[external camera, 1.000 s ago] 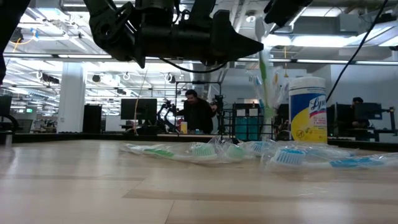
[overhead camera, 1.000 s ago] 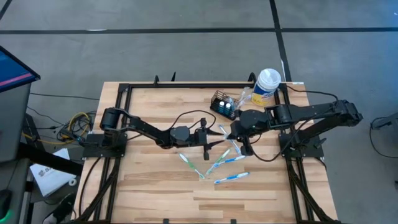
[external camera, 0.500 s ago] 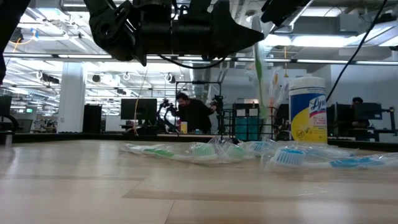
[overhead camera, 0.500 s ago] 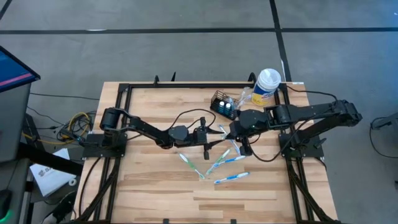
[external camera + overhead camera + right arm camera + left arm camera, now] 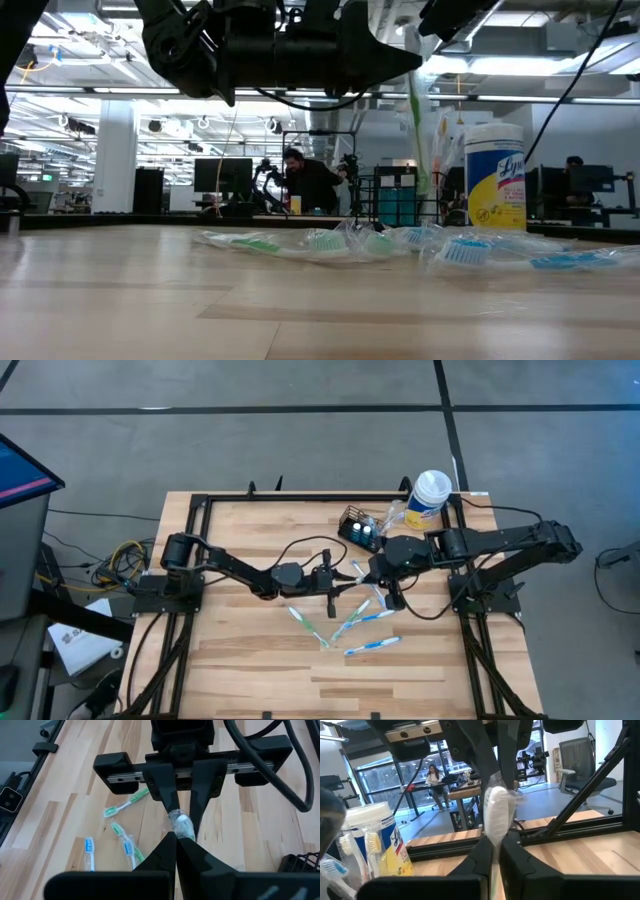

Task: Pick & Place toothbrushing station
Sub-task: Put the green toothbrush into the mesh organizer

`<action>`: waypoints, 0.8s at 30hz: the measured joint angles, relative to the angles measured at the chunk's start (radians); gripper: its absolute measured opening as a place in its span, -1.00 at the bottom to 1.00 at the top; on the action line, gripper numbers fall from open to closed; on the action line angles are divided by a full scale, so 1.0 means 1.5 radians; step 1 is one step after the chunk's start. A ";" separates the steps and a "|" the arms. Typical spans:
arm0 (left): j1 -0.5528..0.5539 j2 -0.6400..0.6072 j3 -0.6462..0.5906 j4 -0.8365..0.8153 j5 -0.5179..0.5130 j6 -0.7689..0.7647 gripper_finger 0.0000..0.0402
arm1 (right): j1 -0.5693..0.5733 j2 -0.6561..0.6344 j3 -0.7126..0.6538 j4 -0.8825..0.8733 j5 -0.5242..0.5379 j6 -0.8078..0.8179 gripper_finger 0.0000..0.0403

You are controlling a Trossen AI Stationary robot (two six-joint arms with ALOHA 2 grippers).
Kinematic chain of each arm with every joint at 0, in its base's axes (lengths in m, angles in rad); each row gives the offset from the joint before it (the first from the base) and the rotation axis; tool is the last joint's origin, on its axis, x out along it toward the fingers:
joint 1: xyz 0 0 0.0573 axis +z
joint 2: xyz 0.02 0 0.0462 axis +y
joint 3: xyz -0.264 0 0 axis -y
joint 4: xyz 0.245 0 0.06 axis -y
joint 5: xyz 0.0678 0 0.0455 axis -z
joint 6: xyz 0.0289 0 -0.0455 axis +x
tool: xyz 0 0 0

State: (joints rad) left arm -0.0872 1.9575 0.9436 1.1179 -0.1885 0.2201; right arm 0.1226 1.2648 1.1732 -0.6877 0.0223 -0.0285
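Mid-worktop, above the pale wooden worktop (image 5: 250, 660), a wrapped toothbrush (image 5: 495, 817), white and green inside clear film, is gripped from both sides at once: the jaws of the left gripper (image 5: 495, 847) are closed narrow on it, and the jaws of the right gripper (image 5: 176, 840), met nose to nose with them, are pinched on the same wrapped toothbrush. It is held upright, long axis vertical, as seen from table level. The small black rectangular wire-mesh caddy (image 5: 360, 528) is stood near the far edge of the worktop, apart from both pairs of jaws and beyond them, close beside the right arm's forearm, so the right arm is judged the nearer. A tall white-lidded cylindrical canister (image 5: 428, 498) in white, yellow and blue is stood just beside the caddy, towards the right-hand far corner. Several loose wrapped toothbrushes (image 5: 372, 647) are scattered on the near side of the jaws. The brush is judged to be carried away from these, farward to the caddy, and lowered end-first.
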 joint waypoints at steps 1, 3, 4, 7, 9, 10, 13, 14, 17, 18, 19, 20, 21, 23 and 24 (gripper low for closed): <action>0.000 0.000 0.000 0.000 -0.007 0.000 -0.95 | 0.000 0.000 0.000 0.000 0.000 0.001 -1.00; -0.001 0.000 0.000 -0.001 -0.028 -0.009 -0.95 | 0.000 0.000 0.000 0.000 0.001 0.004 -1.00; 0.000 0.000 -0.003 0.000 -0.032 -0.014 -0.96 | -0.001 0.000 0.000 0.000 0.002 0.010 -1.00; 0.002 0.000 -0.009 0.000 -0.033 -0.015 -0.97 | -0.005 0.000 0.000 -0.003 0.003 0.027 -0.99; 0.003 0.000 -0.012 -0.001 -0.039 -0.015 -0.97 | -0.011 0.000 0.000 -0.007 0.001 0.036 -0.94; 0.005 0.000 -0.015 -0.005 -0.040 -0.015 -0.97 | -0.015 -0.001 0.000 -0.012 0.001 0.036 -0.91; 0.009 -0.001 -0.019 -0.005 -0.046 -0.016 -0.97 | -0.032 -0.001 0.000 -0.037 0.001 0.037 -0.78; 0.012 -0.004 -0.021 -0.005 -0.051 -0.016 -0.97 | -0.038 -0.002 0.000 -0.047 0.001 0.037 -0.73; 0.019 -0.017 -0.031 -0.005 -0.052 -0.018 -0.97 | -0.051 -0.006 0.000 -0.062 0.002 0.042 -0.62; 0.022 -0.024 -0.033 -0.006 -0.052 -0.018 -0.97 | -0.052 -0.007 0.000 -0.062 0.002 0.046 -0.59; 0.025 -0.033 -0.038 -0.010 -0.052 -0.018 -0.97 | -0.051 -0.007 0.000 -0.060 0.002 0.051 -0.57; 0.030 -0.040 -0.040 -0.010 -0.052 -0.018 -0.97 | -0.050 -0.008 0.000 -0.057 0.002 0.055 -0.55; 0.034 -0.049 -0.043 -0.016 -0.051 -0.018 -0.97 | -0.046 -0.007 0.000 -0.058 0.002 0.060 -0.53; 0.044 -0.070 -0.047 -0.033 -0.051 -0.018 -0.97 | -0.036 -0.007 0.000 -0.058 0.002 0.071 -0.51; 0.050 -0.082 -0.051 -0.046 -0.051 -0.019 -0.97 | -0.029 -0.006 -0.002 -0.054 0.003 0.076 -0.50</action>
State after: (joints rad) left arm -0.0123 1.8338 0.8671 1.0492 -0.2656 0.1921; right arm 0.0796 1.2561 1.1699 -0.7680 0.0261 0.0849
